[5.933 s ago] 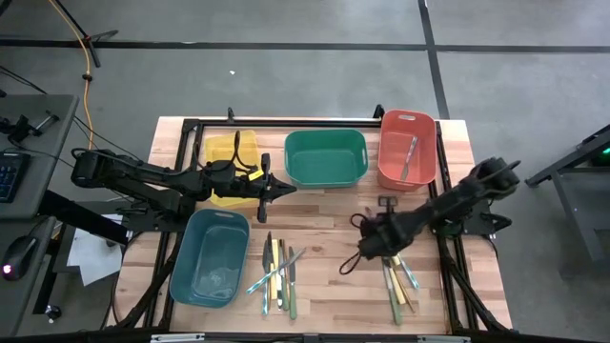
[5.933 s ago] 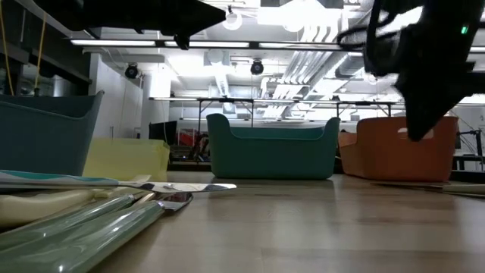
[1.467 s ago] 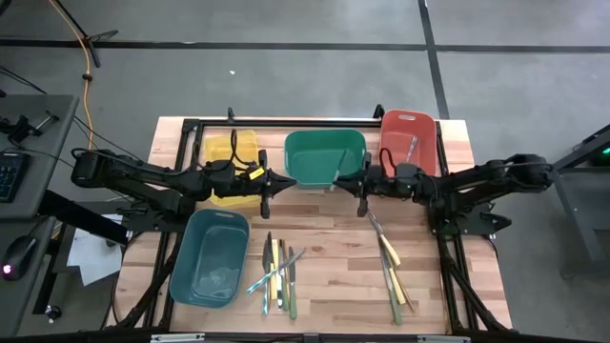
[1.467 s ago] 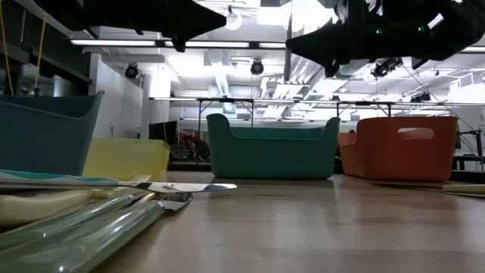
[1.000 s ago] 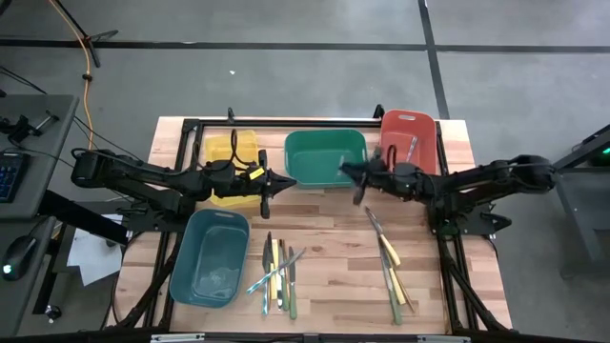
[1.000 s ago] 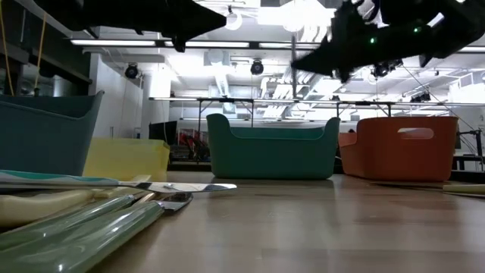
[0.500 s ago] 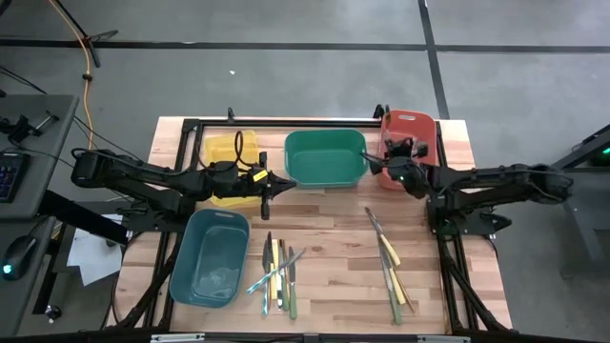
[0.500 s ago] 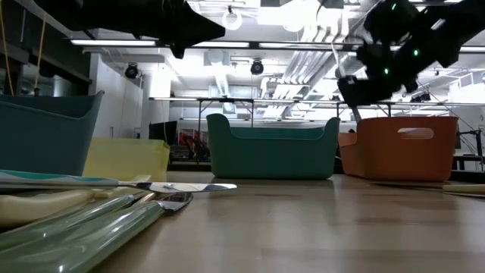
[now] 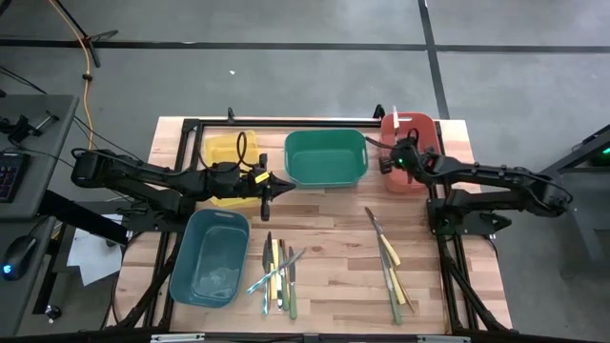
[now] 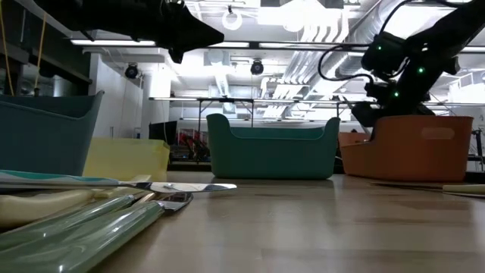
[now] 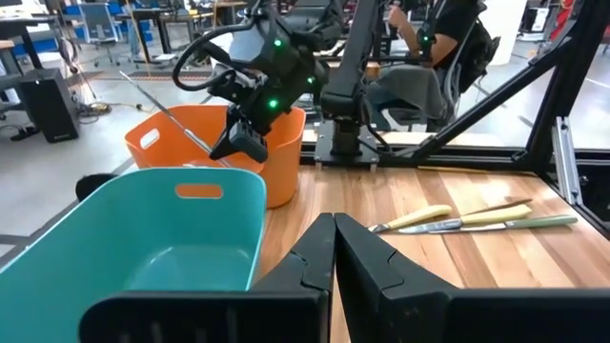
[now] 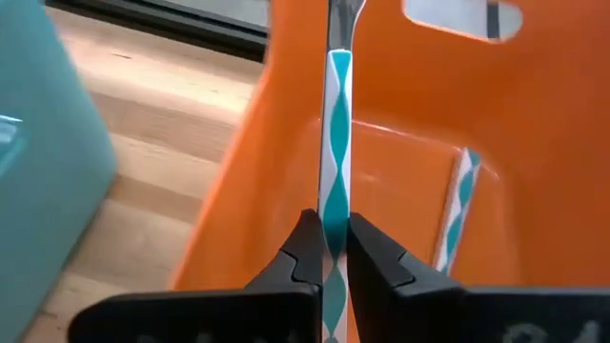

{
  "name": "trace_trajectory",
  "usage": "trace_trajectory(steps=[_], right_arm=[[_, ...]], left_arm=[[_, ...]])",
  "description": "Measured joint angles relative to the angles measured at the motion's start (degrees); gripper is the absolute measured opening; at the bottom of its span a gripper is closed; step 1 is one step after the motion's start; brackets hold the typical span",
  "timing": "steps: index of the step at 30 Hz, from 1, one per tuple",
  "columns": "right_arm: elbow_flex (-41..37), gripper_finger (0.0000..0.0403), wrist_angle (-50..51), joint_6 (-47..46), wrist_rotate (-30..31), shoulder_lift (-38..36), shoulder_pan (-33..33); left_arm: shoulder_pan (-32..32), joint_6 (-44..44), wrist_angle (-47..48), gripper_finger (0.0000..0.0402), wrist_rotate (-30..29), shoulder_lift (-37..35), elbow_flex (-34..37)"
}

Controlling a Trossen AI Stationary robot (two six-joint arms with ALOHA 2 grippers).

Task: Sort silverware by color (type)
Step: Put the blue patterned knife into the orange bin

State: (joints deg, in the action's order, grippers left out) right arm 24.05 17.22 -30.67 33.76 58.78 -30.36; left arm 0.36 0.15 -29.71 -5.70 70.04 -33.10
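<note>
My right gripper (image 9: 392, 158) is at the red bin's (image 9: 426, 125) left wall, shut on a utensil with a teal-and-white patterned handle (image 12: 336, 124). The left wrist view also shows that gripper (image 11: 244, 143) over the bin. A second patterned utensil (image 12: 457, 214) lies inside the bin. My left gripper (image 9: 287, 186) hangs shut and holding nothing between the yellow bin (image 9: 229, 152) and the green bin (image 9: 326, 158). More silverware lies flat on the table in two groups, one (image 9: 277, 272) near the front middle and one (image 9: 389, 260) toward the right. My right gripper pinches the utensil's patterned handle (image 12: 335, 205) between its two fingers, and the utensil lies crosswise to the fingers, sticking out to the side. It is lifted clear. Its free end (image 9: 394, 118) sticks out toward the table's far edge above the bin's rim.
A teal bin (image 9: 210, 257) stands at the front left. A black frame rail (image 9: 286, 122) runs along the table's far edge behind the bins. Bare wood (image 9: 334, 214) lies between the bins and the two silverware groups.
My right gripper has carried the utensil from over the green bin's right end toward the table's right, to the red bin's left wall. It has sunk and tipped downward while rolling. The utensil, upright before, now points toward the far edge.
</note>
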Motion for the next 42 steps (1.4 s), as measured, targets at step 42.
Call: trace_trajectory(steps=[42], right_arm=[[-3.80, 0.0058, -60.84, 31.90, -25.52, -0.30, 18.42]], left_arm=[[-0.02, -3.77, 3.48, 0.0003, 0.58, -3.91, 0.07]])
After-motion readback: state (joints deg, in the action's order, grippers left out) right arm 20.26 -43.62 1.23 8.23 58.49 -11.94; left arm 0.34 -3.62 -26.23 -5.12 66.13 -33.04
